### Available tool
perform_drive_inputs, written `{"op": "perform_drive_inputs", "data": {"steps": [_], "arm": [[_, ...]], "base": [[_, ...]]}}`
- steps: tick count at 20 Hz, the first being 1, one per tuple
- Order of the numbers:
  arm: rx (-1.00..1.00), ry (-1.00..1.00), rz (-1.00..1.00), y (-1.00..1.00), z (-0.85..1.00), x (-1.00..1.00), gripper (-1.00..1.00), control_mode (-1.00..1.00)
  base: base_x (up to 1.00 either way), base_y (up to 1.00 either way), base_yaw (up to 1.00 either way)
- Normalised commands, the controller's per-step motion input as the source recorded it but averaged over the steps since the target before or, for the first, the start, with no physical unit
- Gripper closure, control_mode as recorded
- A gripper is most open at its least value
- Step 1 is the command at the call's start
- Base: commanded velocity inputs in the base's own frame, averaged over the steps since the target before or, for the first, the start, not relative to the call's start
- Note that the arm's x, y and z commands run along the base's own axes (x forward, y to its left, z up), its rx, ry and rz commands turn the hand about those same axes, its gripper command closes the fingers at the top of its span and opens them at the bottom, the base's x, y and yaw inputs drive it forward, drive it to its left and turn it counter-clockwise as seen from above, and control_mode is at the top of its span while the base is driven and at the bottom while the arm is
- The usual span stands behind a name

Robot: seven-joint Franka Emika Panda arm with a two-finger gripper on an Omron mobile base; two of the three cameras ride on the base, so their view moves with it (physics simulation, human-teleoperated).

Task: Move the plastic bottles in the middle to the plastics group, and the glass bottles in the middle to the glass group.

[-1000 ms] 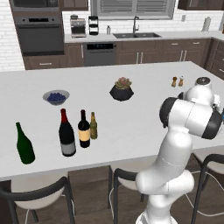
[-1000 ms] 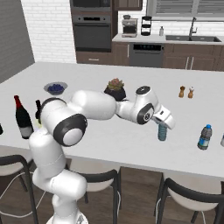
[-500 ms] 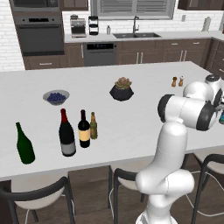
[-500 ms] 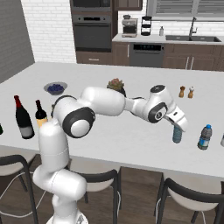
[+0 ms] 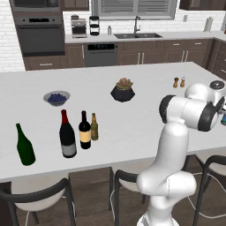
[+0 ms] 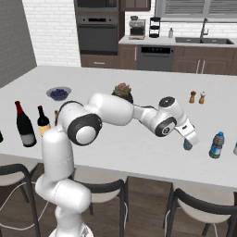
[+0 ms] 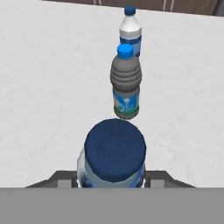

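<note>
Where cabinets darken, white counter.

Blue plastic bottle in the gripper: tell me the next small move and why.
Probably lower it a little and set it down short of the grey bottle. The gripper holds the blue-capped bottle between its fingers, close above the counter, with the grey bottle and a white one lined up just beyond, so it is already at the plastics group.

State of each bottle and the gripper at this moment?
gripper: shut on held bottle
held bottle: capped, upright, gripped
grey bottle: capped, standing free
white bottle: capped, standing
black wine bottle: upright, untouched
olive-brown bottle: upright, untouched
red-topped bottle: upright
green bottle: upright
</note>
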Motion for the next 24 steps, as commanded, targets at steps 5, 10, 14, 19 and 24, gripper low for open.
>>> {"op": "perform_drive_inputs", "data": {"steps": [5,10,14,19,24], "arm": [[0.00,-0.07,-0.10,-0.31,0.08,0.00,1.00,-1.00],[0.00,0.00,-0.07,-0.36,0.20,0.00,1.00,-1.00],[0.00,0.04,-0.04,-0.23,0.16,0.00,1.00,-1.00],[0.02,0.04,0.00,0.00,0.00,0.00,1.00,-1.00],[0.03,0.00,0.00,0.00,-0.14,0.00,1.00,-1.00]], "base": [[0.00,0.00,0.00],[0.00,0.00,0.00],[0.00,0.00,0.00],[0.00,0.00,0.00],[0.00,0.00,0.00]]}}
